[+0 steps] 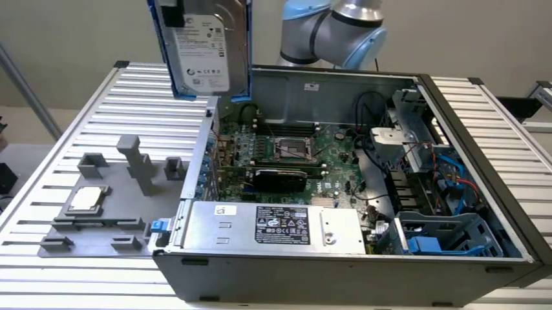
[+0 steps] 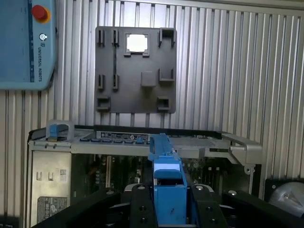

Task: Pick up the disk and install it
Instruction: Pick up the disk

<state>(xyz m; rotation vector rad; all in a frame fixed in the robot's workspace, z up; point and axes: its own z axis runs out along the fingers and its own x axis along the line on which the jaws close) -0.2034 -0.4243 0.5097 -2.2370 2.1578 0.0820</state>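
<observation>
The pincer [image 2: 169,202] is clamped on the disk [image 1: 205,48], with 2 black fingers [image 2: 140,206] pressed against its blue frame. It holds the disk upright in the air. On the slatted metal worktop [image 1: 142,84], from the exterior view's left, lie 1 grey tray [image 1: 121,208] holding 1 chip [image 1: 89,198], then 1 open computer case [image 1: 345,274].

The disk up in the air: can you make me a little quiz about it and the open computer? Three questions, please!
1. True or false: the disk lies flat inside the computer case.
2. What is holding the disk? A: a person's hand. B: the gripper. C: a shelf.
3. What colour is the plastic frame around the disk?

Key
1. False. It is held upright in the air, with its white label showing in the exterior view.
2. B. In the wrist view, the gripper is shut on its frame.
3. Blue.
</observation>
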